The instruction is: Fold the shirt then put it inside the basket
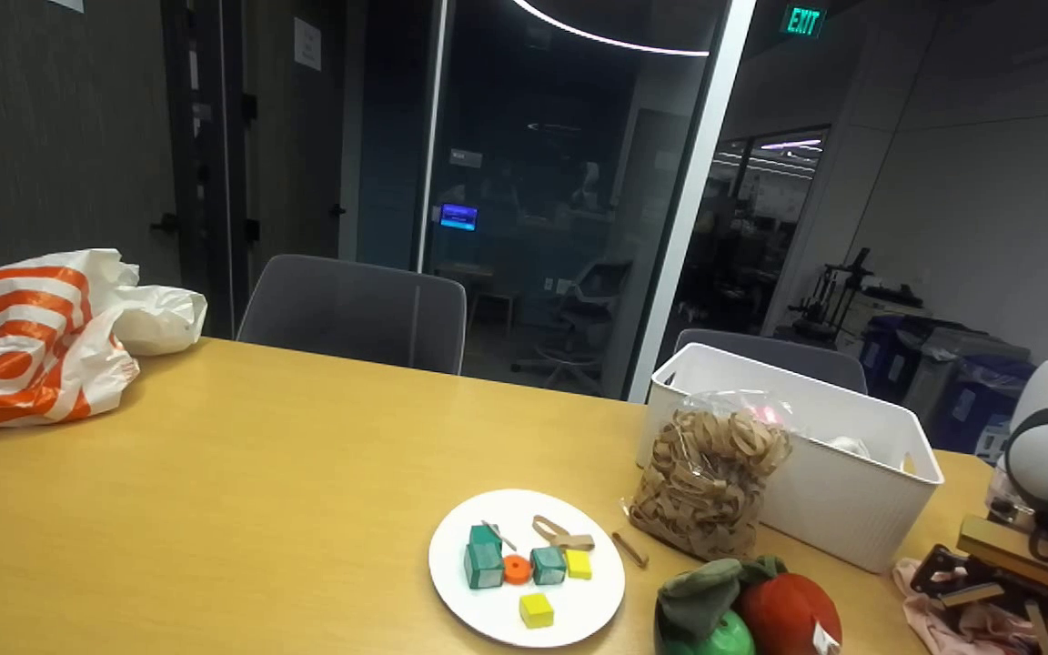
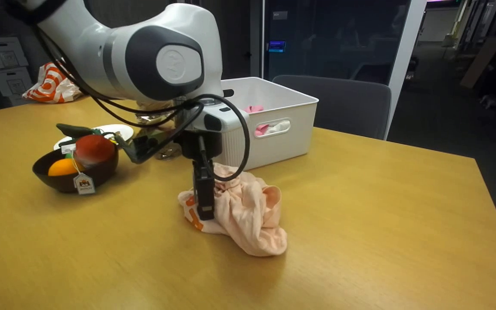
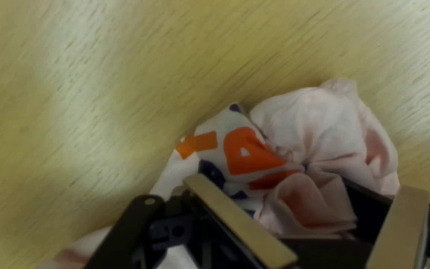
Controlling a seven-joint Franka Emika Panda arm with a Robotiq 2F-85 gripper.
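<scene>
The shirt is a crumpled pale pink cloth with an orange print, bunched on the table in an exterior view (image 2: pixel 252 215) and partly seen in an exterior view (image 1: pixel 924 609). In the wrist view the shirt (image 3: pixel 319 130) shows orange and dark blue print and gathered folds. My gripper (image 3: pixel 319 224) is open, its fingers wide apart around folds of the shirt. In both exterior views the gripper (image 2: pixel 206 211) (image 1: pixel 988 591) is low at the shirt; its far finger is hidden in one. The white basket (image 2: pixel 282 146) (image 1: pixel 851 518) stands behind the shirt, with pink and white cloth inside.
A dark bowl (image 2: pixel 67 183) of toy fruit stands beside the arm. A white plate (image 1: pixel 478 628) holds small blocks. A bag of brown strips (image 1: pixel 710 482) leans by the basket. A white-and-orange plastic bag (image 1: pixel 33 346) lies at the far end of the table (image 1: pixel 306 473).
</scene>
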